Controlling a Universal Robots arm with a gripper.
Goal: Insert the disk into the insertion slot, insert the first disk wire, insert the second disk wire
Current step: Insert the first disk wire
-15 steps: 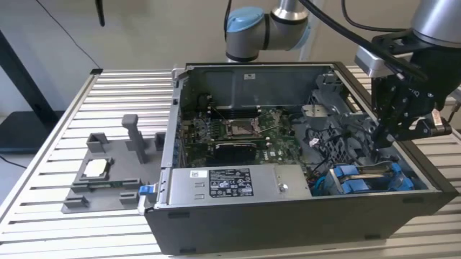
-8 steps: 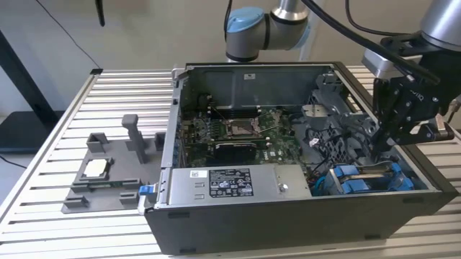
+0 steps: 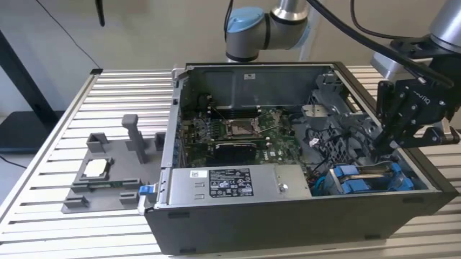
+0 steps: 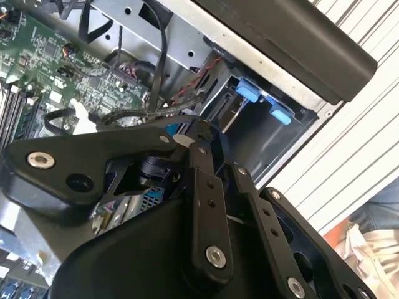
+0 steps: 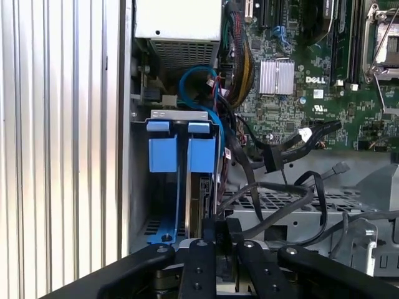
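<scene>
Closest to both wrist cameras is the black gripper (image 5: 218,225), lowered into the open computer case (image 3: 288,226) over a tangle of black cables (image 5: 274,187). It stands almost closed, and most likely has hold of something.

Right by it lies the insertion slot (image 5: 156,202), one grey bay in the case's near corner on the exterior view's right. One disk (image 5: 194,199) appears to stand on edge inside the bay, on the side towards the green motherboard (image 5: 299,106), with one thin blue rail running along it. Two bright blue tabs (image 5: 163,152) sit side by side at one end of the bay; two show in the second wrist view as well. One blue cable (image 5: 194,80) loops just past them.

On the motherboard sit one finned silver heatsink (image 5: 276,76), with white lettering printed beside it, and one square processor socket (image 3: 240,127). One of the black cables carries a white tag (image 5: 305,134).

Along the case's near side lies one grey metal box (image 3: 273,186) bearing one black-and-white sticker (image 3: 229,183). A second, small white label (image 3: 250,75) sits on the far wall.

Outside the case, on the exterior view's left, one grey fixture (image 3: 108,186) rests on the slatted table (image 3: 43,216), holding one square silver chip (image 3: 97,168). One arm (image 3: 252,27) rises behind the case.
</scene>
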